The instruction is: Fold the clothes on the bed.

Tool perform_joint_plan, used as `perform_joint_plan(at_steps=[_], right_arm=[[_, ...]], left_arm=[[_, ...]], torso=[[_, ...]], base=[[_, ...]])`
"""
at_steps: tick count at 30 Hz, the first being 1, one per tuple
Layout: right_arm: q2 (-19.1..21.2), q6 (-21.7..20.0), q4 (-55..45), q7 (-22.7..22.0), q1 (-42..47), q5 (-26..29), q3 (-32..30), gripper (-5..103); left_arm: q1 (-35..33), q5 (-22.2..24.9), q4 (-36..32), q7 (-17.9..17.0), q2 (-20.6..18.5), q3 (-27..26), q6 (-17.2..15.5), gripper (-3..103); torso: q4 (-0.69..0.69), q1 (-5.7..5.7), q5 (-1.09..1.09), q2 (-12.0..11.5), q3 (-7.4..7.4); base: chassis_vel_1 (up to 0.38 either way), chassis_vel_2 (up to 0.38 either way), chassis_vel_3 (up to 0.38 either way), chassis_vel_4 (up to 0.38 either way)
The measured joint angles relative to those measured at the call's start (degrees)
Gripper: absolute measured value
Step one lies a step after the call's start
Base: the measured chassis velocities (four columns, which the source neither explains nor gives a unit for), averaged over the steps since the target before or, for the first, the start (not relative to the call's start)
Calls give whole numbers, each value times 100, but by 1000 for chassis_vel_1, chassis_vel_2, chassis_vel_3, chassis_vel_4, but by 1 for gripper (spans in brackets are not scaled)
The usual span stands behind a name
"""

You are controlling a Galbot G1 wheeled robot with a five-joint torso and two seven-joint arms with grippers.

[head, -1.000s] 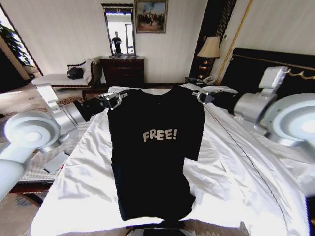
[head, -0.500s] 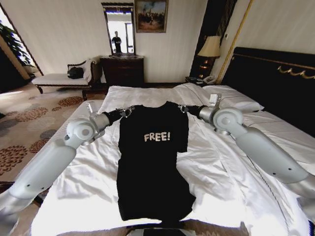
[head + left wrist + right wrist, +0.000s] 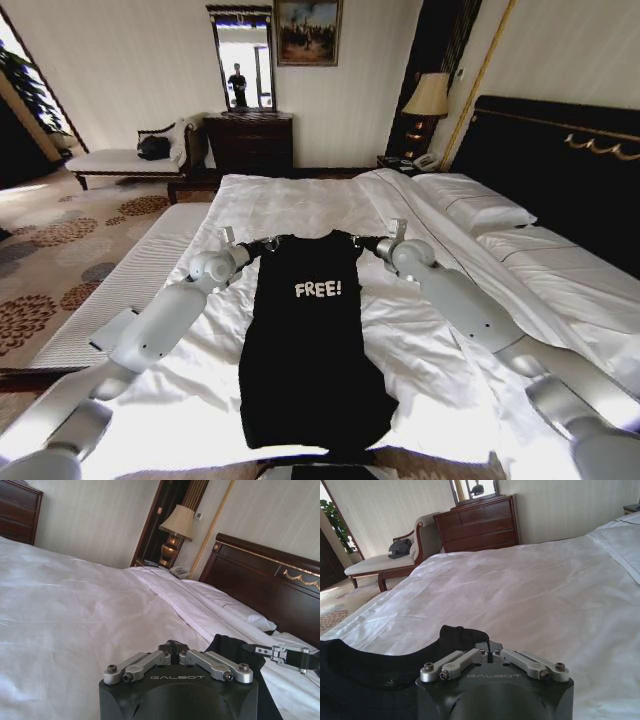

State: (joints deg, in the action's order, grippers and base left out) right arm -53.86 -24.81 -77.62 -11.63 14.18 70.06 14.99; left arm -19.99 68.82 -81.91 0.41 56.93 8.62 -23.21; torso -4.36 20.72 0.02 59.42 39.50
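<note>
Black T-shirt [image 3: 305,340] on the bed [image 3: 300,205], shoulders pinched in left gripper [image 3: 268,243] and right gripper [image 3: 360,241]

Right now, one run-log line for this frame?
left pincer: shut on T-shirt shoulder | right pincer: shut on other shoulder | shirt: top edge held up, hem lying on bed

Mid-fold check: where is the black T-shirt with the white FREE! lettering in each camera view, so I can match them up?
Head view: the black soft-fabric T-shirt with FREE! lettering hangs centre frame, shoulders pinched by the left pincer and right pincer.
Left wrist view: dark fabric just past the pincer.
Right wrist view: black collar beside the pincer.
Shared landmark: the white duvet.
</note>
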Motion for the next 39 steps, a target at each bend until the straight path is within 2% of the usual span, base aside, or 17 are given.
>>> perform_joint_plan(at_steps=[5,9,16,19,20,23,24,27,33,39], right_arm=[[-158,128,410,115,-97,-220,99,0],[-415,293,1097,270,-311,-473,273,0],[-802,499,2030,586,-612,-884,497,0],[-1183,573,2487,675,-768,-991,557,0],[-1183,573,2487,675,-768,-991,557,0],[-1633,677,3040,811,-934,-1128,617,0],[-1633,677,3040,811,-934,-1128,617,0],[-1978,795,3649,935,-1100,-1263,623,0],[-2204,948,4268,1113,-1224,-1495,613,0],[-2256,1066,4489,1210,-1144,-1694,518,0]], left_arm=[[138,-213,544,2,156,113,68,2],[366,-426,1233,1,351,204,125,2],[815,-561,1916,13,640,375,134,2],[1128,-695,2476,6,873,531,206,2],[1128,-695,2476,6,873,531,206,2],[1452,-904,3174,-9,1232,687,298,2],[1452,-904,3174,-9,1232,687,298,2],[1701,-1112,3837,-9,1657,721,391,2],[1811,-1355,4429,-6,2112,625,495,2],[1571,-1556,4526,-5,2203,472,536,2]], torso=[[4,0,-1,0,0],[6,0,-3,0,1],[1,0,-1,0,0],[2,0,-1,0,0],[2,0,-1,0,0],[7,0,-2,0,0],[7,0,-2,0,0],[3,0,-2,0,0],[0,0,-1,0,0],[4,0,-2,0,0]], base=[[0,0,0,0],[0,0,0,0],[0,0,0,0],[0,0,0,0],[0,0,0,0],[0,0,0,0],[0,0,0,0],[0,0,0,0],[0,0,0,0],[0,0,0,0]])
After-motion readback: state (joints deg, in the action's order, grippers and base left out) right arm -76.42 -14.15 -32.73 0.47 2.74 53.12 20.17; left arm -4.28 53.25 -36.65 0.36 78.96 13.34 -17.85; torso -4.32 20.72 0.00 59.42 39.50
